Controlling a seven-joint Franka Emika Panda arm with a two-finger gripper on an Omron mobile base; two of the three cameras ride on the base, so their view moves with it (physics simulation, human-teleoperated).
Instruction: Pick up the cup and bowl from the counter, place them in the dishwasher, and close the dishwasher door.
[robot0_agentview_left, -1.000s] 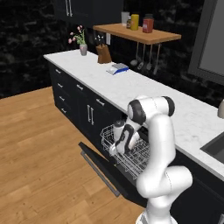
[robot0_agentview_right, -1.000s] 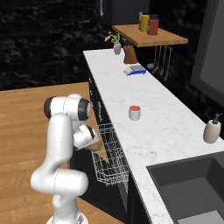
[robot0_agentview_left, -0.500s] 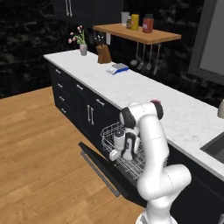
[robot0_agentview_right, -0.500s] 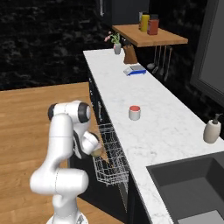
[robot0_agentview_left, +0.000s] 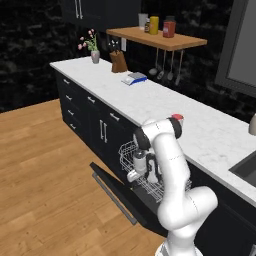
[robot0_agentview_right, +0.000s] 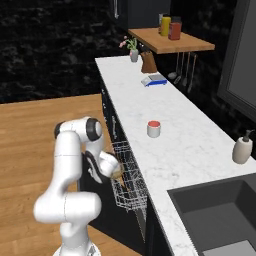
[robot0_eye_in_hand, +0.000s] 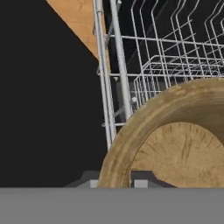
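Right base view: hand (robot0_agentview_right: 116, 171) pinching bowl (robot0_agentview_right: 118, 172) over white rack (robot0_agentview_right: 129, 176), cup (robot0_agentview_right: 154, 128) on marble counter (robot0_agentview_right: 195, 145).

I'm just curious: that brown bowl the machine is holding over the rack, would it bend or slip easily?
The bowl looks wooden with a thick rim, so it is probably stiff and fairly light. The gripper pinches only its rim, so it may swing or slip. Set down in the wire rack, its round shape might tip between the wires.
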